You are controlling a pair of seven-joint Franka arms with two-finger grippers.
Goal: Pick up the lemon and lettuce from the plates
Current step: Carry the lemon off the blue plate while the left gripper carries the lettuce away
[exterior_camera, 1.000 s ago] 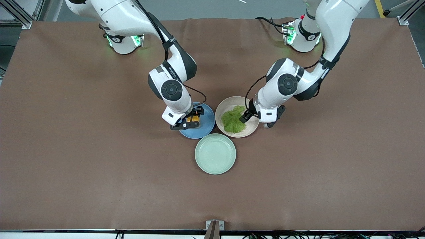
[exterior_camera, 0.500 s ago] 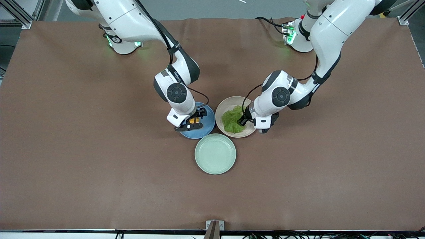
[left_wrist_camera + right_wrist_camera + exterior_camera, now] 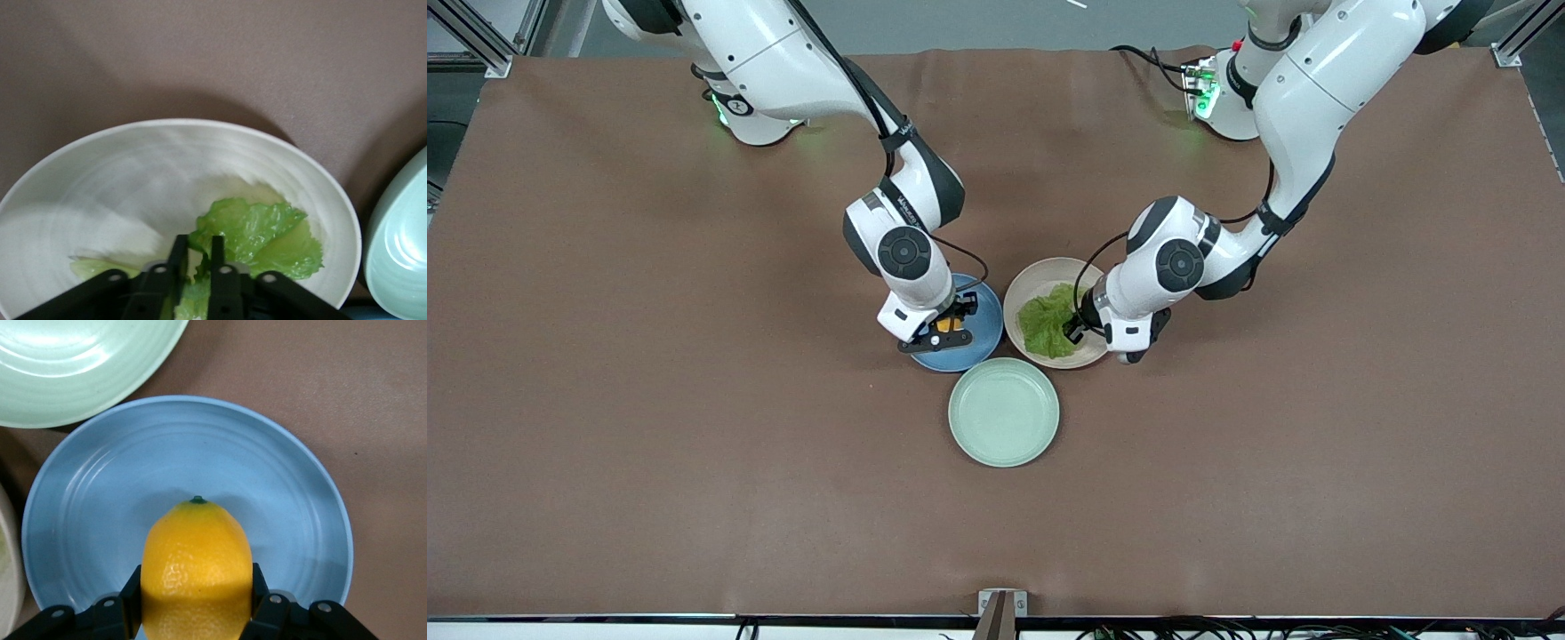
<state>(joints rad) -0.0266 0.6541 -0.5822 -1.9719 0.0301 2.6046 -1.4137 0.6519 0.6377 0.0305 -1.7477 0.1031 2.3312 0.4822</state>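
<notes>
My right gripper (image 3: 946, 322) is shut on the lemon (image 3: 945, 318), a yellow-orange oval, just over the blue plate (image 3: 980, 336). In the right wrist view the lemon (image 3: 197, 563) fills the gap between the fingers (image 3: 132, 587) above the blue plate (image 3: 280, 487). My left gripper (image 3: 1073, 331) is down in the beige plate (image 3: 1040, 269), at the edge of the lettuce (image 3: 1043, 324) toward the left arm's end. In the left wrist view its narrow-set fingers (image 3: 218, 250) pinch a fold of the crinkled green lettuce (image 3: 263, 230) on the beige plate (image 3: 133, 167).
An empty pale mint-green plate (image 3: 1003, 412) sits nearer the front camera, touching close to both other plates. It also shows in the left wrist view (image 3: 400, 253) and the right wrist view (image 3: 67, 367). Bare brown table lies all around.
My left gripper has moved lower at the lettuce's edge. My right gripper, with the lemon, has shifted slightly toward the left arm's end.
</notes>
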